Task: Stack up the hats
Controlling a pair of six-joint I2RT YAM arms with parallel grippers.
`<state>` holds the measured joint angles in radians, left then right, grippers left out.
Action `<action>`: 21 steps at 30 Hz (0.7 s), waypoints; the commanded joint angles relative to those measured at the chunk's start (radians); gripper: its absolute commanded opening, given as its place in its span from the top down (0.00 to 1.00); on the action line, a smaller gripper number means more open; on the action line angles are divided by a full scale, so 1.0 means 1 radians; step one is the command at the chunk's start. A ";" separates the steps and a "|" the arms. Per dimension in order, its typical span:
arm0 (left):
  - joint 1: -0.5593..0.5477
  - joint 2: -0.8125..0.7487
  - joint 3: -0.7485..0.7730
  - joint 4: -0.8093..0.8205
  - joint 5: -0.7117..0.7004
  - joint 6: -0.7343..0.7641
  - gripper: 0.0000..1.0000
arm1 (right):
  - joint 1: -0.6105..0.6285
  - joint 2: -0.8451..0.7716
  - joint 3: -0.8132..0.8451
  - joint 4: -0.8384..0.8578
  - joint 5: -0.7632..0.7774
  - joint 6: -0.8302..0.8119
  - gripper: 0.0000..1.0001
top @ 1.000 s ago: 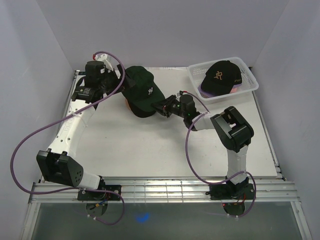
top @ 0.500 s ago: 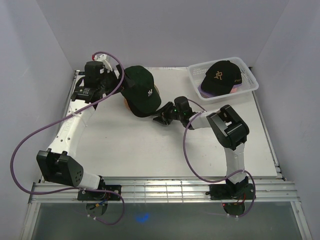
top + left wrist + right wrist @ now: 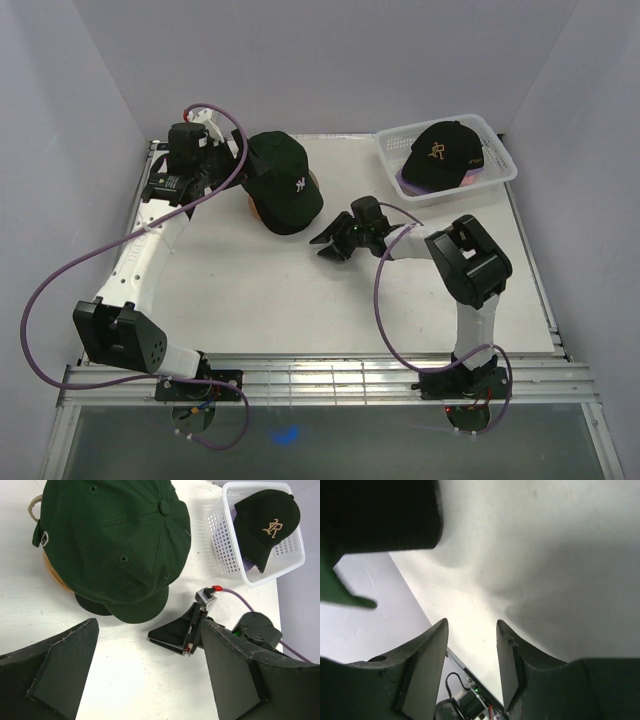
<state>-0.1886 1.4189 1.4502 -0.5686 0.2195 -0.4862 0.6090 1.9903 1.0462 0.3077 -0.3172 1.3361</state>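
A dark green hat (image 3: 285,182) with a white logo sits on top of a black hat on a tan hat (image 3: 252,206). In the left wrist view the green hat (image 3: 112,540) shows from above, the black brim (image 3: 92,609) peeking out under it. A black hat (image 3: 442,150) with a gold logo lies in the basket over a lavender hat (image 3: 404,181). My right gripper (image 3: 330,240) is open and empty, low over the table just right of the green hat's brim; it also shows in the left wrist view (image 3: 175,632). My left gripper (image 3: 165,188) is open and empty, left of the stack.
The white mesh basket (image 3: 497,166) stands at the back right, seen too in the left wrist view (image 3: 220,545). The tan hat's edge (image 3: 52,577) shows under the other hats. White walls close in the table on three sides.
My right gripper has left the green hat's brim and drawn back toward the near right, open. The green hat has settled on the stack. The left arm has barely moved.
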 commanded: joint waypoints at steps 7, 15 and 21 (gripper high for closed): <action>0.008 -0.043 0.094 -0.017 0.055 -0.015 0.06 | -0.014 -0.379 -0.064 -0.197 0.056 -0.230 0.46; 0.006 -0.072 0.121 -0.022 0.113 -0.040 0.06 | -0.459 -0.522 0.170 -0.457 -0.058 -0.379 0.37; 0.008 -0.089 0.082 0.006 0.150 -0.061 0.06 | -0.679 -0.369 0.360 -0.516 -0.108 -0.342 0.37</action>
<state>-0.1860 1.3735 1.5372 -0.5816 0.3321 -0.5320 -0.0387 1.5452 1.3445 -0.1223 -0.3641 1.0008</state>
